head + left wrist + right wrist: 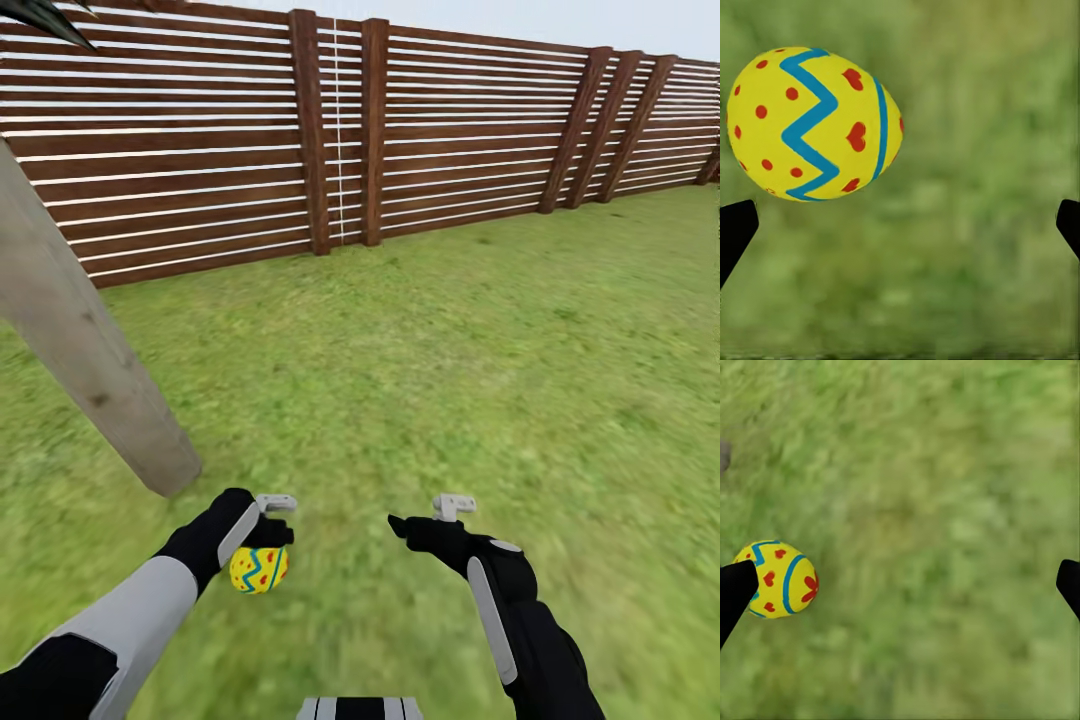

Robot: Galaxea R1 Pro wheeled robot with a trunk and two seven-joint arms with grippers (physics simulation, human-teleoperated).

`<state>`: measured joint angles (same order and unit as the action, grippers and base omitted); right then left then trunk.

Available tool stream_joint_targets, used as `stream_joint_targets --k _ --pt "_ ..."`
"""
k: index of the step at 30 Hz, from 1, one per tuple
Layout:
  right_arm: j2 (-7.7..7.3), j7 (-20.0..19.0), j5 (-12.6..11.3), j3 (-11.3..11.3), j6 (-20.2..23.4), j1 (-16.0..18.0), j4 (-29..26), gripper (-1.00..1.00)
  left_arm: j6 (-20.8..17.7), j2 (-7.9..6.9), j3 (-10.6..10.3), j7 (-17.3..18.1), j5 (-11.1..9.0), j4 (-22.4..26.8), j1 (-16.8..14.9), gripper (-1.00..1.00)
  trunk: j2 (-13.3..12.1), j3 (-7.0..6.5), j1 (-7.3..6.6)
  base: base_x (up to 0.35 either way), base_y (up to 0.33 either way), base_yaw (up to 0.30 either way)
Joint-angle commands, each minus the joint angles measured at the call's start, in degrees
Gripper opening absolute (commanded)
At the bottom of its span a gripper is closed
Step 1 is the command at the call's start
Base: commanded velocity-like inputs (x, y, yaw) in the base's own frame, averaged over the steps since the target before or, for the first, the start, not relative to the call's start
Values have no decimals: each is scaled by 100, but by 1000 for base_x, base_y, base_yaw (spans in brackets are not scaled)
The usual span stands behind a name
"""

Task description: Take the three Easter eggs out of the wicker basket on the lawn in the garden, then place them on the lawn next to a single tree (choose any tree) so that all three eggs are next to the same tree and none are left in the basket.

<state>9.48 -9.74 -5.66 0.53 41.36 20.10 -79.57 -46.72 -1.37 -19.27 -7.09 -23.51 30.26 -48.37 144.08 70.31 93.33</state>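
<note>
Egg (814, 124) lies under the spread-fingered left gripper (262, 530); right gripper (425, 520) spread, empty. Trunk (80, 340) beside; open lawn (480, 380) reaches the fence (200, 130).

Tree (90, 370) trunk on the lawn (480, 370), egg (259, 569) right of its base and nearer the robot, fence (200, 150) behind the tree

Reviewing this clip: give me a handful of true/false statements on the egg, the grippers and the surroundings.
1. The egg is yellow with a blue zigzag. True.
2. The left gripper is clamped on the egg. False: its fingers are spread and the egg sits clear of them.
3. The right gripper is open with nothing between its fingers. True.
4. A basket stands beside the tree trunk. False: only grass surrounds it.
5. A slatted wooden fence runs behind. True.
</note>
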Motion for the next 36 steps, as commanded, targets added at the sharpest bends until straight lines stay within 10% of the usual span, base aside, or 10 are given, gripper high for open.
stream_joint_targets --k 1,14,36 --pt "2 16 -50 -4 30 2 -7 100 -121 -7 -40 -53 -66 12 -7 100 0 -18 -3 0 0 0" --pt "2 16 -50 -9 30 2 -12 100 -1284 -14 3 -94 -59 238 -18 100 -17 -306 -37 0 0 0" --pt "-8 16 -45 -12 39 2 -4 100 -1328 -5 -23 -99 -27 268 -278 100 -47 -793 -94 0 0 0"
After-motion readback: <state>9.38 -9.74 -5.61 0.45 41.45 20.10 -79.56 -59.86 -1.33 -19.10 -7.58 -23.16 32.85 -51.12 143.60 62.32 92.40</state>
